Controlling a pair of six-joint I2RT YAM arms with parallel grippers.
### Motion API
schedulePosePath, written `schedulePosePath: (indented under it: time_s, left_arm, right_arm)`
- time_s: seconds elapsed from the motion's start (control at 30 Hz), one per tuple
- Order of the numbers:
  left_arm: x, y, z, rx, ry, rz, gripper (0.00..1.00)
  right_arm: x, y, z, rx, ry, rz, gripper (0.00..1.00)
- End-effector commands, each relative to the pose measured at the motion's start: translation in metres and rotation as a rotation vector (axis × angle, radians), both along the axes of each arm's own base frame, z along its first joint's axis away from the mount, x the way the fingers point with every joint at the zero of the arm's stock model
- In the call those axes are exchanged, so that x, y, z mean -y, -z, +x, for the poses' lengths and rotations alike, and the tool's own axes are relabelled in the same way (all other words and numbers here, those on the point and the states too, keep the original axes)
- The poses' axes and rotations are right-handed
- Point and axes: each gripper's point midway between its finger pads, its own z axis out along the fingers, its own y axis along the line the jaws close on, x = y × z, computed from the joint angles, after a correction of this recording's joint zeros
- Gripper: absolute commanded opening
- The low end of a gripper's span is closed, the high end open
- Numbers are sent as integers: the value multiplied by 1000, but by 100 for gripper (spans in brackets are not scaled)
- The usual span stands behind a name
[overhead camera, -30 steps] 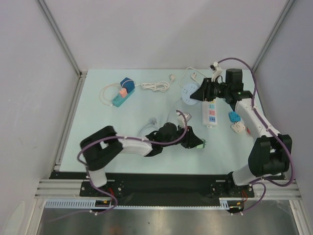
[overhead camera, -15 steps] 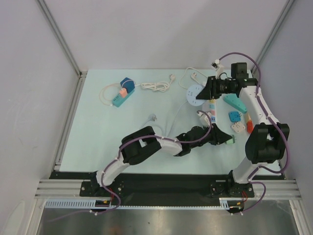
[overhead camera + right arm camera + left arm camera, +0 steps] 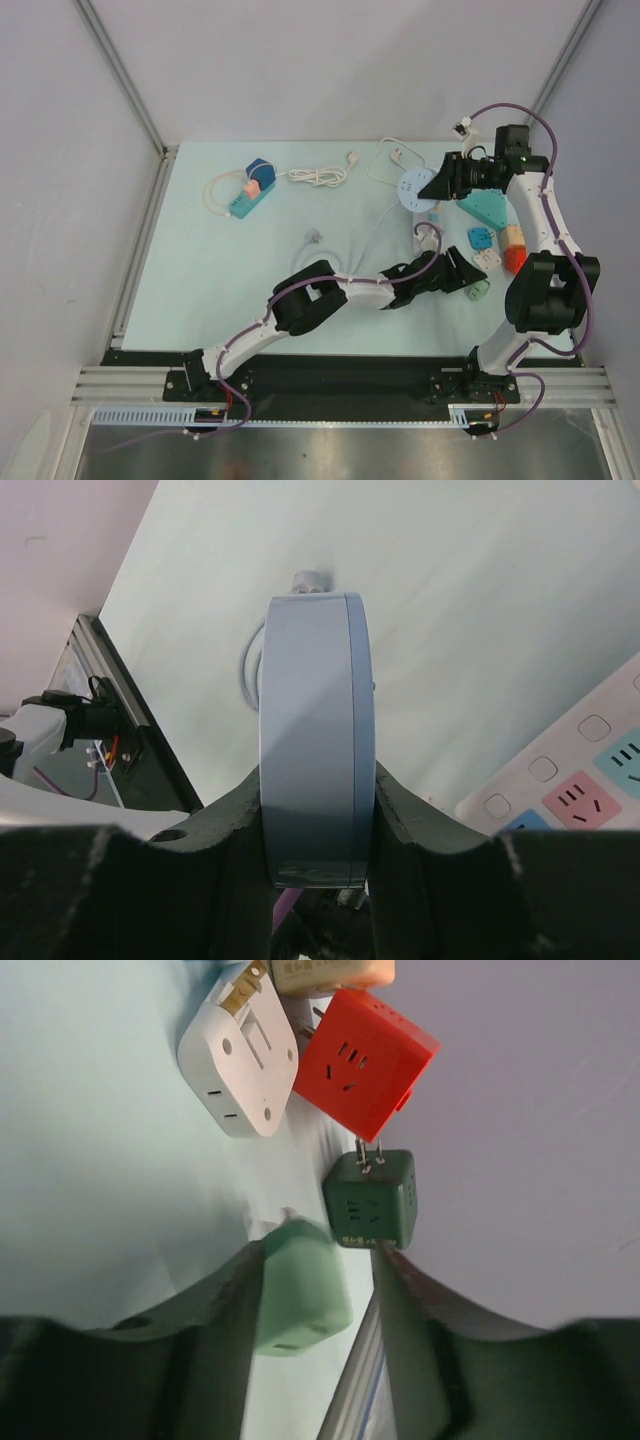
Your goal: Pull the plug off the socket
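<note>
Black left gripper [image 3: 318,1255] stands slightly spread around the mint-green plug [image 3: 300,1300], which lies on the table [image 3: 100,1210] beside a dark-green cube adapter [image 3: 372,1200]. Right gripper [image 3: 315,790] pinches the round white socket [image 3: 310,680], well apart from the plug. Separation appears complete; only release remains.

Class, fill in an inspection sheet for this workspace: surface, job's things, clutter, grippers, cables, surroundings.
Surface: pale green table, flat.
Job's things: round socket held on edge; pale green plug lying on the table.
Clutter: red cube, dark green cube, white adapter, white power strip, green strip with plugs.
Grippers: left gripper open around the pale green plug; right gripper shut on the round socket.
Cables: coiled white cable far side; loose cord end mid-table.
Surroundings: grey walls, metal rail in front.
</note>
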Motion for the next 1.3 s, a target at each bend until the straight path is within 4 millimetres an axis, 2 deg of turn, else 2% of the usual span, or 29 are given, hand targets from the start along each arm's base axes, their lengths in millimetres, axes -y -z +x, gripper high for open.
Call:
schedulePosePath:
  time_s: [0.0, 0.03, 0.2, 0.3, 0.4, 0.43, 0.47, 0.5, 0.53, 0.57, 0.6, 0.63, 0.67, 0.7, 0.73, 0.77, 0.8, 0.87, 0.9, 1.0, 1.03, 1.07, 1.1, 1.13, 1.17, 1.2, 1.23, 1.27]
  left_arm:
    - [7, 0, 7, -67, -34, 26, 55]
    - [9, -6, 8, -62, -35, 20, 62]
    - [9, -30, 10, 31, -9, 16, 74]
    - [-1, -62, 5, 142, 24, 10, 80]
    - [-21, -90, -14, 256, 92, -31, 88]
    - [-35, -67, -25, 259, 118, 15, 91]
    - [-44, -92, -32, 298, 132, -12, 91]
    - [-59, -72, -42, 330, 168, 35, 92]
    - [-67, -74, -47, 356, 178, 49, 91]
    - [-78, -93, -53, 392, 182, 40, 92]
    - [-86, -96, -58, 452, 193, 51, 92]
    - [-103, -77, -66, 454, 214, 102, 92]
    - [-112, -93, -71, 487, 219, 88, 92]
    - [-126, -78, -77, 506, 243, 135, 92]
    - [-133, -76, -83, 516, 265, 144, 91]
    - [-141, -88, -87, 557, 281, 141, 92]
    - [-153, -76, -94, 555, 304, 171, 92]
    - [-168, -76, -100, 577, 315, 189, 92]
    - [-183, -81, -104, 612, 318, 198, 92]
    - [-212, -76, -105, 663, 302, 277, 92]
    - [-222, -94, -98, 699, 248, 283, 93]
    - [-233, -92, -95, 708, 232, 323, 93]
    - [-244, -89, -91, 729, 222, 357, 95]
    - [-256, -107, -84, 750, 169, 352, 96]
    - [-272, -104, -70, 741, 123, 396, 96]
    - [-284, -101, -64, 731, 102, 416, 96]
    - [-295, -105, -58, 729, 71, 421, 96]
    - [-314, -116, -44, 731, 10, 426, 96]
  right_arm:
    - [-4, -28, -2, 63, -30, 54, 0]
    - [-4, -29, -3, 61, -28, 55, 0]
    - [-3, -26, -8, 54, -30, 50, 0]
    - [1, -28, -10, 75, -18, 38, 0]
    - [6, -33, -8, 103, 7, 29, 0]
    - [7, -33, -8, 106, 10, 30, 0]
    - [8, -34, -6, 115, 15, 29, 0]
    - [10, -34, -6, 114, 23, 30, 0]
    - [10, -32, -5, 112, 28, 28, 0]
    - [11, -33, -3, 120, 33, 26, 0]
    - [11, -32, -2, 112, 43, 32, 0]
    - [12, -31, 3, 121, 57, 25, 0]
    - [13, -30, 6, 122, 68, 25, 0]
    - [14, -30, 10, 122, 84, 23, 0]
    - [16, -30, 17, 130, 108, 16, 0]
    - [18, -30, 22, 136, 120, 11, 0]
    - [18, -28, 25, 136, 126, 7, 0]
    - [16, -20, 37, 128, 131, -16, 0]
    - [14, -16, 40, 121, 127, -23, 0]
    - [-1, 11, 52, 59, 96, -38, 0]
    - [-6, 18, 55, 48, 90, -47, 0]
    - [-15, 36, 60, 9, 71, -51, 0]
    - [-15, 41, 65, 1, 71, -54, 0]
    - [-24, 47, 68, -9, 56, -61, 0]
    - [-33, 70, 73, -62, 39, -62, 0]
    - [-35, 77, 76, -80, 32, -62, 0]
    - [-39, 80, 83, -90, 24, -61, 0]
    - [-42, 86, 86, -107, 13, -59, 0]
